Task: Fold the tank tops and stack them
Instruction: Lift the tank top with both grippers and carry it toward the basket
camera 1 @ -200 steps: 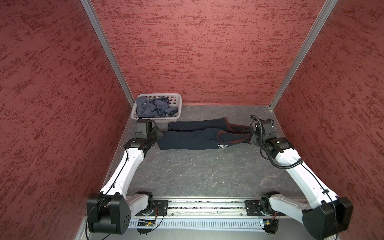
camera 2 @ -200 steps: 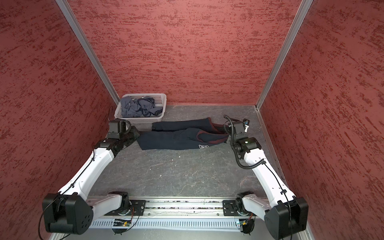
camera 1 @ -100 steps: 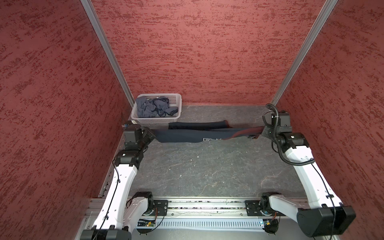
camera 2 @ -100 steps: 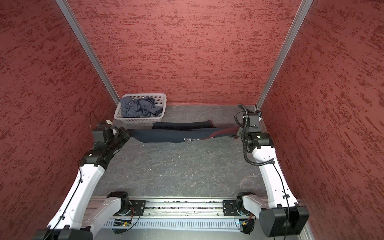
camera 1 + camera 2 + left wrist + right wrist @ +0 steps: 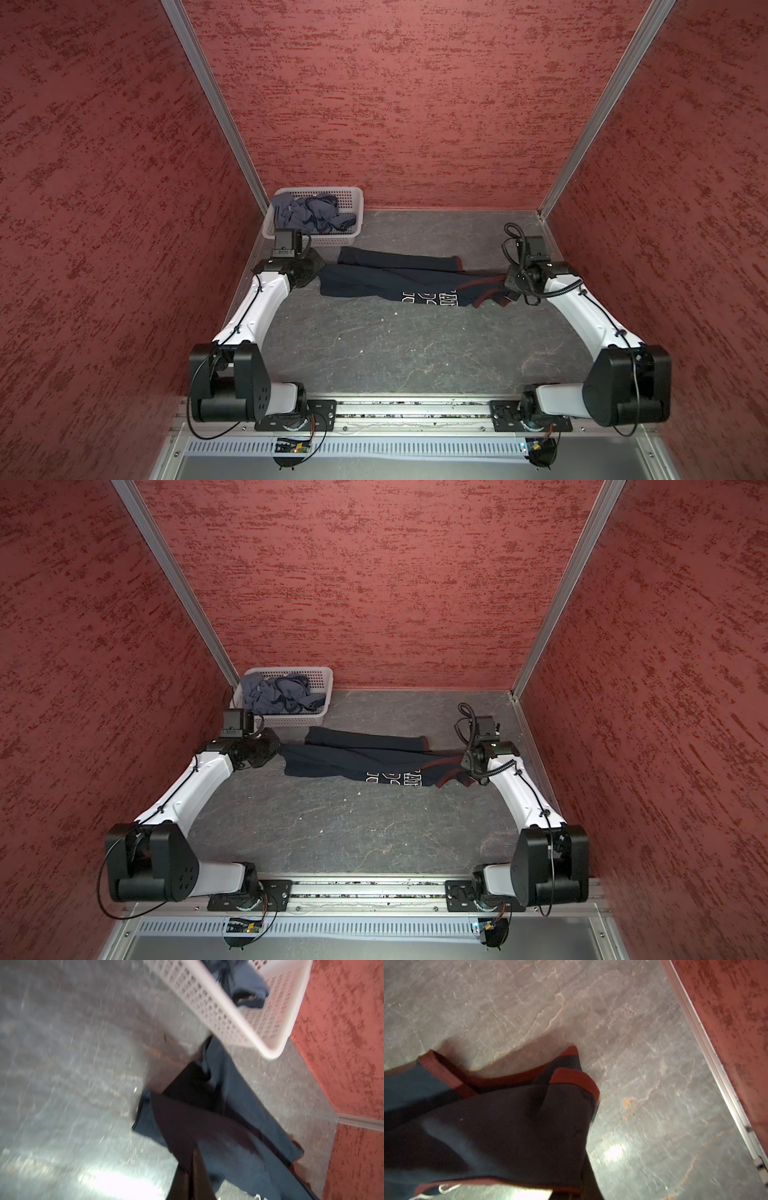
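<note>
The dark navy tank top (image 5: 395, 278) (image 5: 357, 758) with maroon trim lies slack across the back of the table, its white print facing the front. My left gripper (image 5: 316, 270) (image 5: 276, 750) is shut on its left end. My right gripper (image 5: 509, 286) (image 5: 463, 766) is shut on the maroon-trimmed right end. In the left wrist view, navy cloth (image 5: 239, 1126) runs out from the shut gripper (image 5: 193, 1178). The right wrist view shows the folded strap end (image 5: 508, 1126) held at the gripper (image 5: 583, 1188). The grey-blue tank top (image 5: 307, 214) (image 5: 274, 694) (image 5: 249, 987) lies crumpled in the basket.
The white perforated basket (image 5: 357, 195) (image 5: 328, 673) (image 5: 218, 1012) stands in the back left corner, just behind my left wrist. Red walls close in the table on three sides; the right wall (image 5: 726, 1022) is near my right gripper. Bare grey tabletop (image 5: 395, 345) stretches toward the front rail.
Half a second ago both arms were raised with the navy top stretched taut between them. They have come back down and inward, and the top sags onto the table.
</note>
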You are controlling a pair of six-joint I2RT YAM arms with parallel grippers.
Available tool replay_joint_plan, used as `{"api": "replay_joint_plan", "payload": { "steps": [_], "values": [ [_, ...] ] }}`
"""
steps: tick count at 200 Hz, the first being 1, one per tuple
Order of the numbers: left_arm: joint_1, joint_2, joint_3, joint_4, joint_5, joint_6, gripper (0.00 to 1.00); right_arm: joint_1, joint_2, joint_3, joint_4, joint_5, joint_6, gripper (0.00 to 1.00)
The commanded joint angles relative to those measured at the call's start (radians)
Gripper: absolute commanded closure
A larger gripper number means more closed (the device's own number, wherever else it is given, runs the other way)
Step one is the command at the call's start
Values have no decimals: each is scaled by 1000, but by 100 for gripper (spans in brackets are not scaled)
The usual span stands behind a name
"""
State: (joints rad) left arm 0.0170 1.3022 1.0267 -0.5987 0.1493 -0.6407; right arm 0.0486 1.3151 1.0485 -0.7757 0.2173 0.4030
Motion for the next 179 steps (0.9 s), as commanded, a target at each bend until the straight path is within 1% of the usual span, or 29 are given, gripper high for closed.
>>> {"api": "replay_joint_plan", "payload": {
  "steps": [1,21,40,69,89,107,120,132,145,152,162,179],
  "values": [
    [12,-238,24,77,-36,4,100,-7,-172,151,-25,40,-3,100],
    [32,-402,7,143,-59,-18,100,-7,-265,246,-56,62,-11,100],
    [41,-504,37,147,-74,-17,100,-7,-346,320,-75,104,-24,100],
    [49,-621,92,129,-126,-3,100,-7,-439,413,-87,133,-42,100],
    [49,-645,127,131,-145,9,100,-8,-431,461,-92,113,-51,100],
    [49,-598,168,122,-137,21,100,-8,-376,489,-96,106,-56,100],
    [49,-526,213,90,-125,27,100,-8,-325,506,-97,129,-57,100],
    [49,-427,281,47,-85,45,100,-7,-268,531,-105,174,-55,100],
    [50,-280,399,-66,-28,65,100,-11,-189,584,-136,186,-52,100],
    [49,-207,461,-125,4,74,100,-14,-150,614,-146,170,-47,100],
    [49,-123,514,-156,65,78,100,-19,-106,645,-147,120,-44,100],
    [50,-28,562,-173,105,57,100,-26,-45,690,-141,92,-35,100]
  ]
}}
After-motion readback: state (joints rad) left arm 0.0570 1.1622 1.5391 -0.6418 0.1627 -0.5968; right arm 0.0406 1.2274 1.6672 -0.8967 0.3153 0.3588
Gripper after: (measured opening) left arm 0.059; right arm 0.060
